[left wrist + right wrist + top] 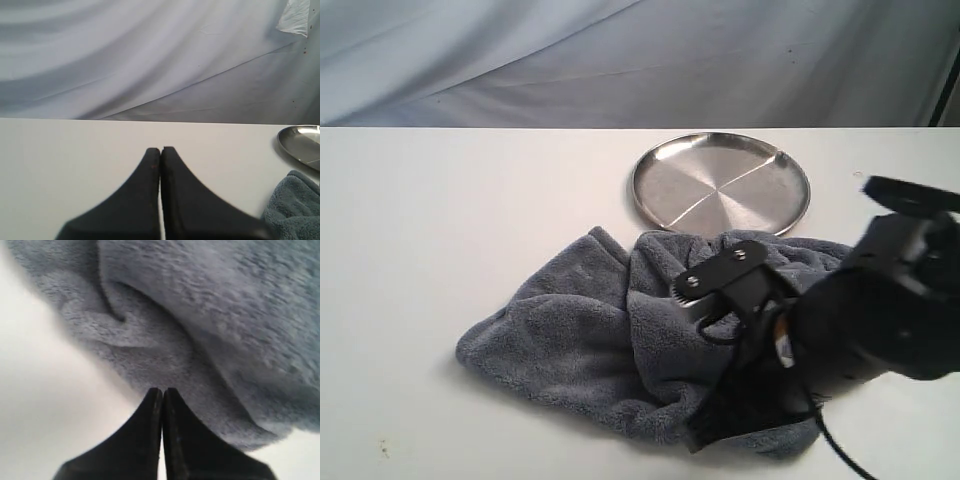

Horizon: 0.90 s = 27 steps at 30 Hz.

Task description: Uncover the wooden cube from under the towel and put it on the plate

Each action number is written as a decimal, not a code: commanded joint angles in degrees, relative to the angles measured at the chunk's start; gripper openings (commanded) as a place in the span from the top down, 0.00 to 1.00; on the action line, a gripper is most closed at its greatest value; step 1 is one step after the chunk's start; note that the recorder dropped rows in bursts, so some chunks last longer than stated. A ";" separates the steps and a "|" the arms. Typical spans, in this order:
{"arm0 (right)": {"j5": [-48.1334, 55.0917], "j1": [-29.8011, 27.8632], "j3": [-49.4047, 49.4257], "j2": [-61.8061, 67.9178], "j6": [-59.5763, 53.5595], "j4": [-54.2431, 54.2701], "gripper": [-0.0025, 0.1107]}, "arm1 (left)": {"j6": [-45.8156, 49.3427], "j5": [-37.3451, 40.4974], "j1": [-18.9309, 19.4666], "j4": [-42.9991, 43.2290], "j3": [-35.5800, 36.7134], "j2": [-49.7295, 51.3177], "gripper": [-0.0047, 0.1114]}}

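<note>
The blue-grey towel (580, 340) lies crumpled on the white table, just in front of the silver plate (720, 183), which holds nothing. The wooden cube is hidden; no part of it shows in any view. My right gripper (700, 435) reaches down over the towel's right part near its front edge. In the right wrist view it (161, 390) is shut, its tips at the border of the towel (200, 315), with no cloth seen pinched. My left gripper (160, 148) is shut and empty over bare table, apart from the plate (302, 145) and a towel corner (295, 210).
A grey-blue backdrop cloth (620, 60) hangs behind the table's far edge. The right arm's black body (880, 310) covers the towel's right end, and a cable (840, 450) trails from it. Bare white tabletop (440, 220) lies left of the towel.
</note>
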 commanded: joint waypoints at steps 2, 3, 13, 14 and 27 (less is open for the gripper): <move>-3.48 -9.57 4.63 -6.41 3.36 -1.13 0.98 | -0.14 -0.09 -0.05 0.04 0.25 -0.09 0.95; -3.48 -10.87 4.64 -6.76 3.53 -1.41 0.98 | -0.14 -0.09 -0.05 0.04 0.25 -0.09 0.95; -6.66 -28.76 4.28 -7.00 4.59 -4.43 0.98 | -0.14 -0.09 -0.05 0.04 0.25 -0.09 0.95; -9.48 -30.46 4.28 -6.70 4.59 -4.43 0.98 | -0.14 -0.09 -0.05 0.04 0.25 -0.09 0.95; -0.50 -26.23 -26.16 17.83 0.85 -7.09 0.98 | -0.14 -0.09 -0.05 0.04 0.25 -0.09 0.95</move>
